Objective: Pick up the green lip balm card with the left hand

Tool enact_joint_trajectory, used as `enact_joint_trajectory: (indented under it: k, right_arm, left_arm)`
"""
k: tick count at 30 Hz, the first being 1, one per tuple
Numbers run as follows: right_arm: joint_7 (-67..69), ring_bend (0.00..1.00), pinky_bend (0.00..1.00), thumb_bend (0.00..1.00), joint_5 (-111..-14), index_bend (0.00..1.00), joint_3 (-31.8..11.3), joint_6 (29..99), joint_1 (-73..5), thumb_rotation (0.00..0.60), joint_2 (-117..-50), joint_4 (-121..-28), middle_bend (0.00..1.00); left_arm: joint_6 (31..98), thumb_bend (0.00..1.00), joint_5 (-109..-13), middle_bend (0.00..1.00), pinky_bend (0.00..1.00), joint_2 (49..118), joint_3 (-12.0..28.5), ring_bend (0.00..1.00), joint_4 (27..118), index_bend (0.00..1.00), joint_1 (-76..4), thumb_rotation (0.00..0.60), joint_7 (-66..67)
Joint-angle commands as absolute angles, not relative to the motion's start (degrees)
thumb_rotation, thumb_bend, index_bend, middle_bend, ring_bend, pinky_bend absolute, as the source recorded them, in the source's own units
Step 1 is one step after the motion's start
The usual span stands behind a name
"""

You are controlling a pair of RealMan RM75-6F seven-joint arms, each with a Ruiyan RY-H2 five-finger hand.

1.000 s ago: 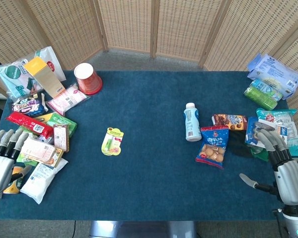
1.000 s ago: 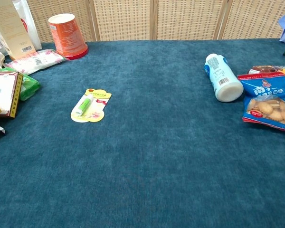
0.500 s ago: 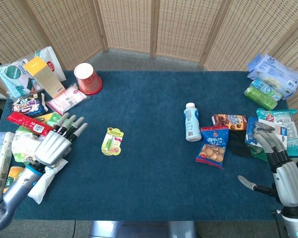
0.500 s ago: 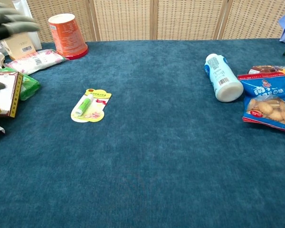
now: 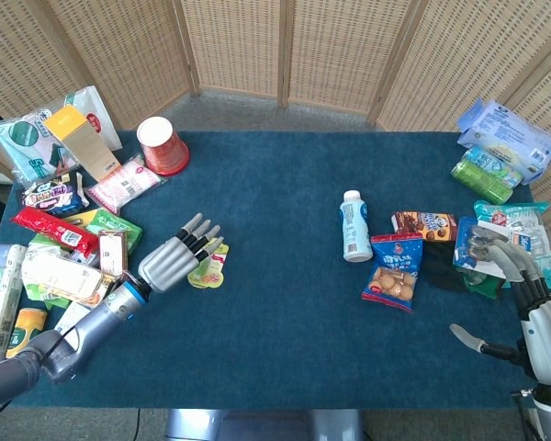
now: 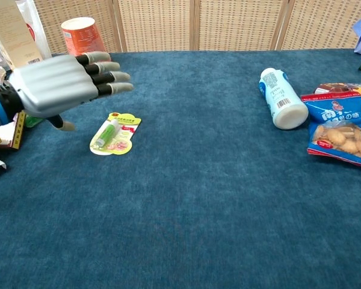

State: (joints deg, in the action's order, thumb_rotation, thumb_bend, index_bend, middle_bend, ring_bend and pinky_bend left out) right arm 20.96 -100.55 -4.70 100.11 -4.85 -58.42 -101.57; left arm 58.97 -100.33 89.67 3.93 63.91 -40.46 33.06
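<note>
The green lip balm card [image 6: 115, 133] lies flat on the blue cloth, a yellow card with a green tube on it; in the head view only part of the lip balm card [image 5: 212, 270] shows past the fingers. My left hand [image 5: 174, 259] hovers over its left side with fingers stretched out and apart, holding nothing. In the chest view the left hand [image 6: 59, 84] hangs above and left of the card, not touching it. My right hand [image 5: 531, 317] stays at the table's right front corner, fingers spread, empty.
A heap of snack packs [image 5: 69, 253] crowds the left edge just behind my left arm. A red cup [image 5: 163, 143] stands at the back left. A white bottle [image 5: 354, 226] and blue cookie bag [image 5: 393, 270] lie right of centre, with more packets [image 5: 505, 147] far right.
My left hand has swept from the front left corner rightward across the snack heap to just above the lip balm card. The right hand barely moved.
</note>
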Motion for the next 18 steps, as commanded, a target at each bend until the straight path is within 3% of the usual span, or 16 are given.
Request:
enact_joint_trajectory:
  k: [1, 8, 18]
  right_arm:
    - [21.1, 0.00, 0.00, 0.00, -100.6, 0.00, -4.7, 100.2, -4.8, 0.600, -58.3, -101.6, 0.00]
    - [21.3, 0.00, 0.00, 0.00, -100.8, 0.00, -4.6, 100.3, -4.8, 0.600, -58.2, -101.7, 0.00]
    - [21.7, 0.00, 0.00, 0.00, -101.0, 0.00, -4.6, 100.5, -4.7, 0.600, -57.9, -101.8, 0.00]
  left_arm:
    - [58.2, 0.00, -99.9, 0.00, 0.03, 90.4, 3.2, 0.00, 63.4, 0.00, -41.0, 0.600, 33.6]
    - [57.2, 0.00, -99.0, 0.00, 0.04, 93.1, 2.1, 0.00, 61.7, 0.00, -41.8, 0.600, 34.5]
    - [56.1, 0.00, -95.9, 0.00, 0.05, 98.8, 4.2, 0.00, 59.3, 0.00, -44.3, 0.600, 33.0]
